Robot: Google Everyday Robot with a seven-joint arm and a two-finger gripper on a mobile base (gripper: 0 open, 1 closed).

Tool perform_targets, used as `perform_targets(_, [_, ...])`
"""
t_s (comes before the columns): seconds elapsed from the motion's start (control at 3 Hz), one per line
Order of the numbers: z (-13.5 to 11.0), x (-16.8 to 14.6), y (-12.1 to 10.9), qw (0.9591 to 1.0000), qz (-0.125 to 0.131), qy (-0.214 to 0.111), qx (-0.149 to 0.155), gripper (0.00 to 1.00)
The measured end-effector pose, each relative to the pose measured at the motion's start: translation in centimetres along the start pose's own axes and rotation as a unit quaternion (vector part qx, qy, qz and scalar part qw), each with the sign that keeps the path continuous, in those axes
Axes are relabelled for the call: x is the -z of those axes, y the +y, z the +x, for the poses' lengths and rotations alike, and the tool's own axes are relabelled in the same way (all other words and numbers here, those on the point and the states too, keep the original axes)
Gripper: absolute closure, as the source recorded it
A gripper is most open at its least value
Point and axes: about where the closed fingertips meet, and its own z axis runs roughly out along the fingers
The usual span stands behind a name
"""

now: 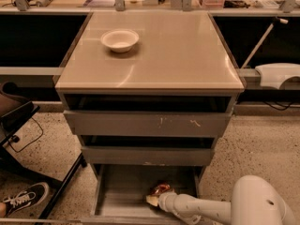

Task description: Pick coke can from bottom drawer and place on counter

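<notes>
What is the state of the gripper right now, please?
Gripper: low in the bottom drawer, right beside the coke can; whether it is open, closed or holding the can cannot be told.

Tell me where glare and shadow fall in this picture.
Camera view: pale glare streaks the glossy tan counter near its front edge; the white bowl casts a soft shadow; the grey metal bottom drawer is dim, with the gripper beside the shiny red coke can.

One bowl; drawer: one can, one gripper.
</notes>
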Motion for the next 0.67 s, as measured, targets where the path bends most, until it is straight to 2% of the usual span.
perform_targets(0.33, [-1.6, 4.0, -1.6, 0.9998, 0.013, -0.015, 0.002, 0.89])
perform_targets(0.67, [-5.8, 12.6, -3.6, 0.9969, 0.038, -0.065, 0.023, 1.00])
